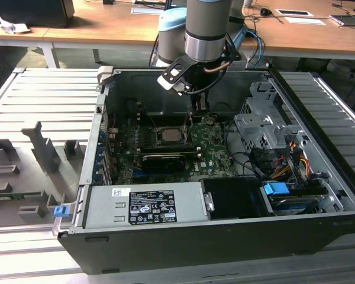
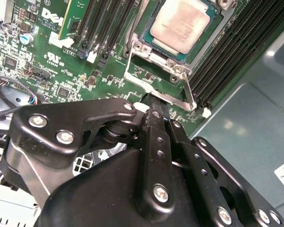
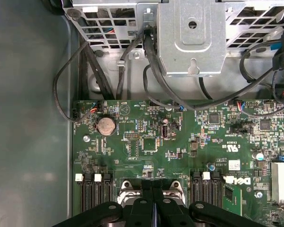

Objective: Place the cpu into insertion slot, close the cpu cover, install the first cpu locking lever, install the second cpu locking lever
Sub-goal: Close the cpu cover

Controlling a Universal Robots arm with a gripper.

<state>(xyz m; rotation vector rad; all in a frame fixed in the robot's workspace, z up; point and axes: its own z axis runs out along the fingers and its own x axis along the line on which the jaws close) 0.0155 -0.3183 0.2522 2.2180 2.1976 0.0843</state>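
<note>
The cpu (image 2: 182, 23), a silver-beige square chip, lies flat in the insertion slot (image 1: 158, 135) on the green board. The silvery cpu cover (image 2: 154, 56) stands open, raised on the socket's side nearest my gripper. A thin metal locking lever (image 2: 189, 92) runs along the socket's side nearest my fingers. My black gripper (image 2: 154, 106) is shut with nothing between its fingers. Its tips sit by the raised cover, about a cpu's width from the cpu. In the exterior view the gripper (image 1: 193, 116) hangs inside the case just to the right of the cpu (image 1: 169, 135).
Black memory slots (image 2: 227, 52) flank the socket on both sides. A long black card (image 1: 163, 160) lies in front of the socket. A metal drive cage (image 1: 260, 133) and bundled cables (image 1: 284, 163) stand at the exterior view's right, with the power supply (image 1: 148, 204) in front.
</note>
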